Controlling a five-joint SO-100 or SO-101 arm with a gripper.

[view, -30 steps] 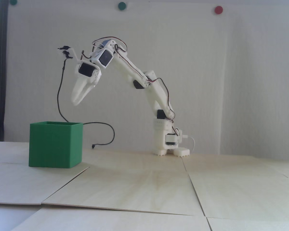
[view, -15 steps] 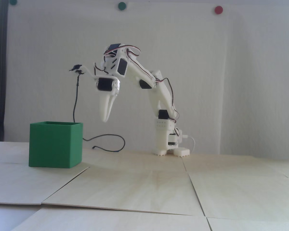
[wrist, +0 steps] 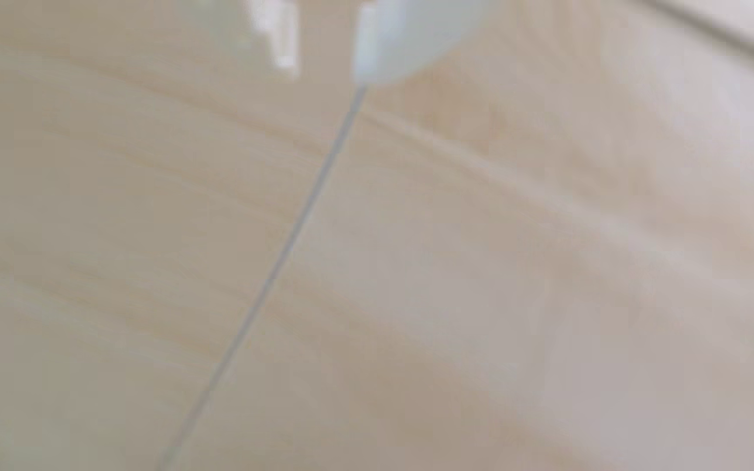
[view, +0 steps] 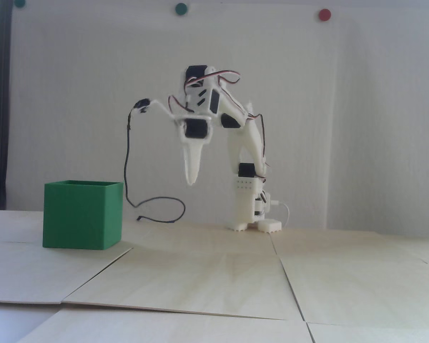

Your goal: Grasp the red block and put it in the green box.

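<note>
The green box (view: pixel 79 218) stands on the wooden table at the left of the fixed view, open side up. The red block shows in no view. My white gripper (view: pixel 191 182) hangs in the air to the right of the box, well clear of it, pointing straight down above the table. In the wrist view the gripper (wrist: pixel 323 72) enters from the top edge. Its two blurred fingers are shut, and nothing is held.
A black cable (view: pixel 157 209) loops down from the wrist camera to the table between box and arm base (view: pixel 248 218). Seams (wrist: pixel 275 271) run between the light wood panels. Red (view: pixel 324 14) and green (view: pixel 181 8) round dots sit on the back wall.
The arm has swung right and folded back toward its base, carrying the gripper from above the green box to a spot well to its right and lower, now pointing straight down.
</note>
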